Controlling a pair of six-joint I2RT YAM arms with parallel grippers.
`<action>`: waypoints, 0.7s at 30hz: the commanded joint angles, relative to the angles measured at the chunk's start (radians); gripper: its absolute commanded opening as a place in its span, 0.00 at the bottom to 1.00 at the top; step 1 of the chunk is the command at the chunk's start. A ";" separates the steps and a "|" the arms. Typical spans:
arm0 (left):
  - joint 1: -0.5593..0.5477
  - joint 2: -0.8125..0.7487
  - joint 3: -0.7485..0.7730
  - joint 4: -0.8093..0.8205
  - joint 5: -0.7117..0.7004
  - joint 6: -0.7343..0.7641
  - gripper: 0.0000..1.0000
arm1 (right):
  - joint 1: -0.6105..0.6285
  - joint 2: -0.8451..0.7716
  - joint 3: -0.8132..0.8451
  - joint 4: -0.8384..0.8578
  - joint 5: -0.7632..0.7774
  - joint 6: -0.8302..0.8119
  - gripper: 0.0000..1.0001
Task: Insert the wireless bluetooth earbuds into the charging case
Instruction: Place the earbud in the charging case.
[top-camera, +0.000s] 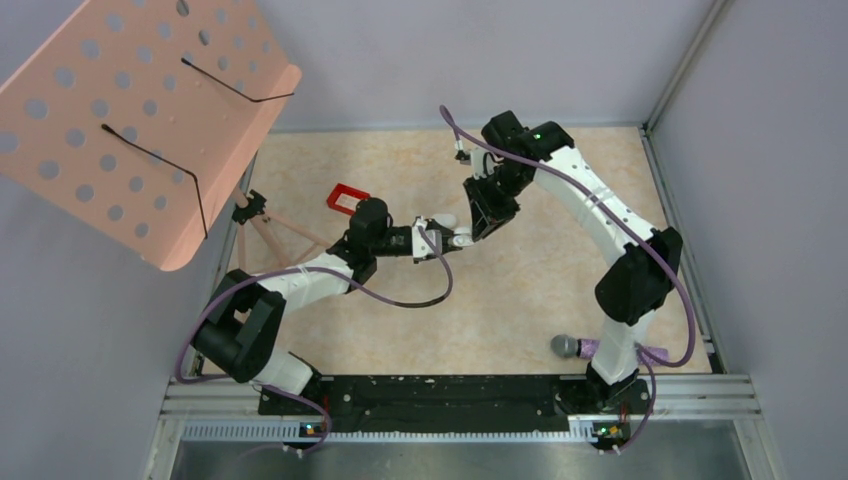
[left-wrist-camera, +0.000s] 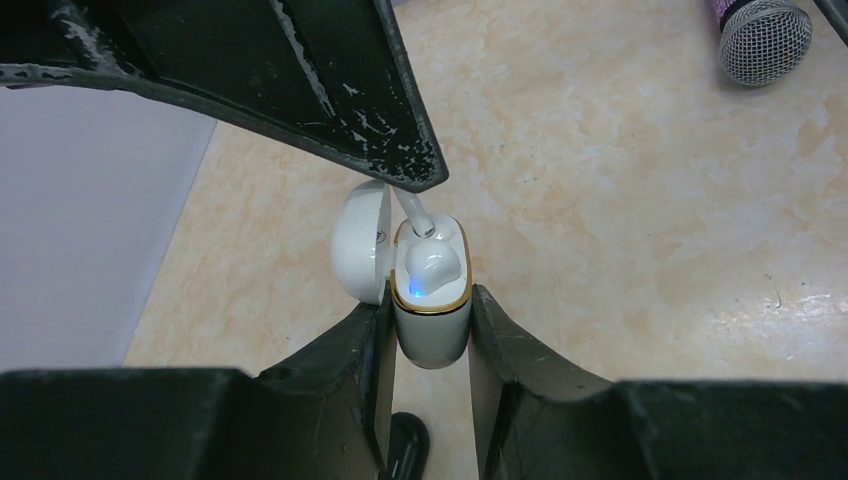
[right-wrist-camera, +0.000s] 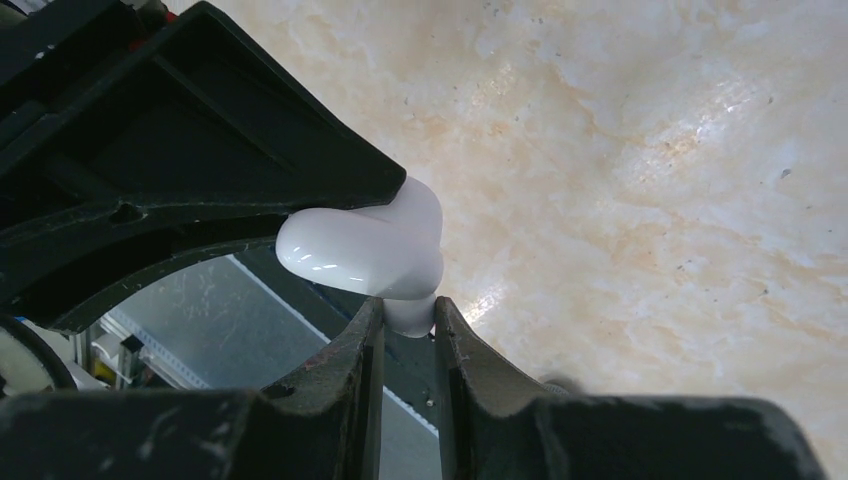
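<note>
In the left wrist view my left gripper (left-wrist-camera: 430, 300) is shut on the white, gold-rimmed charging case (left-wrist-camera: 432, 338). Its lid (left-wrist-camera: 358, 240) hangs open to the left. One white earbud (left-wrist-camera: 432, 265) sits in the case beside a blue light. My right gripper (right-wrist-camera: 408, 310) is shut on the head of a second white earbud (right-wrist-camera: 365, 250). That earbud's stem (left-wrist-camera: 413, 213) reaches down to the case's far rim, under the right gripper's dark finger (left-wrist-camera: 330, 90). In the top view the two grippers meet at mid-table, left (top-camera: 440, 242) and right (top-camera: 472, 232).
A purple microphone with a grey mesh head (top-camera: 572, 347) lies by the right arm's base. A red frame (top-camera: 347, 198) sits behind the left arm. A pink perforated music stand (top-camera: 140, 110) overhangs the far left. A dark glossy object (left-wrist-camera: 405, 445) lies on the table under my left fingers.
</note>
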 joint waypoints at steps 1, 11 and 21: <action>-0.014 -0.002 0.030 0.069 0.066 -0.068 0.00 | 0.004 0.013 0.063 0.078 0.031 0.014 0.00; -0.014 0.009 0.020 0.182 0.009 -0.235 0.00 | 0.019 0.018 0.044 0.081 0.061 0.006 0.00; -0.014 0.017 0.009 0.264 -0.024 -0.353 0.00 | 0.044 0.012 0.053 0.084 0.136 -0.016 0.00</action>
